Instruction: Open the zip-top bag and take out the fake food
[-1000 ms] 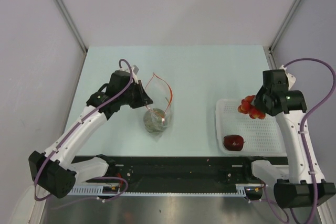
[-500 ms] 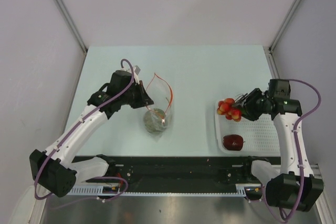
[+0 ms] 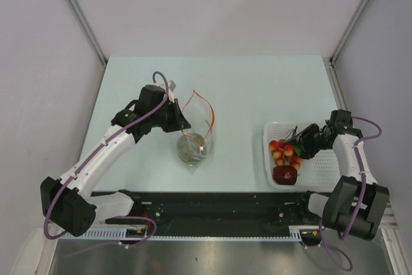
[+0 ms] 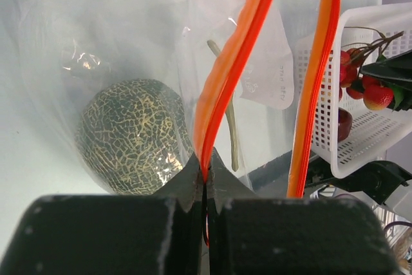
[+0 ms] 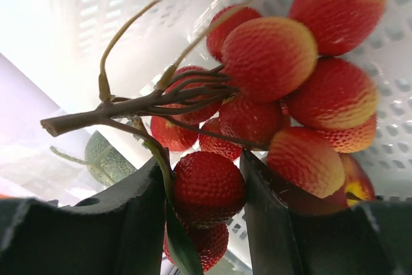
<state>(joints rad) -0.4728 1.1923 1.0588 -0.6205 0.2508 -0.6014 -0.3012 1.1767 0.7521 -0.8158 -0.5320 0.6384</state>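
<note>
I've got the left gripper (image 4: pixel 206 181) pinching the red-orange zip strip (image 4: pixel 226 78) of the clear plastic bag (image 4: pixel 77 37) upright, and the right gripper (image 5: pixel 205 191) clamping the red-and-yellow fruit cluster (image 5: pixel 270 62) over the white mesh basket (image 3: pixel 325 162).

The zip-top bag (image 3: pixel 195 130) is set on the table (image 3: pixel 244 88) left of centre, with the round vegetable (image 3: pixel 191 148) in its near end and its mouth, at the far end, pinched at the left edge by the left gripper (image 3: pixel 185 125). The basket (image 3: pixel 318 172) is placed well apart to the right. The apple (image 3: pixel 285 174) lies in its near left corner, and just behind it the cluster (image 3: pixel 283 151) is held by the right gripper (image 3: pixel 299 149).
</note>
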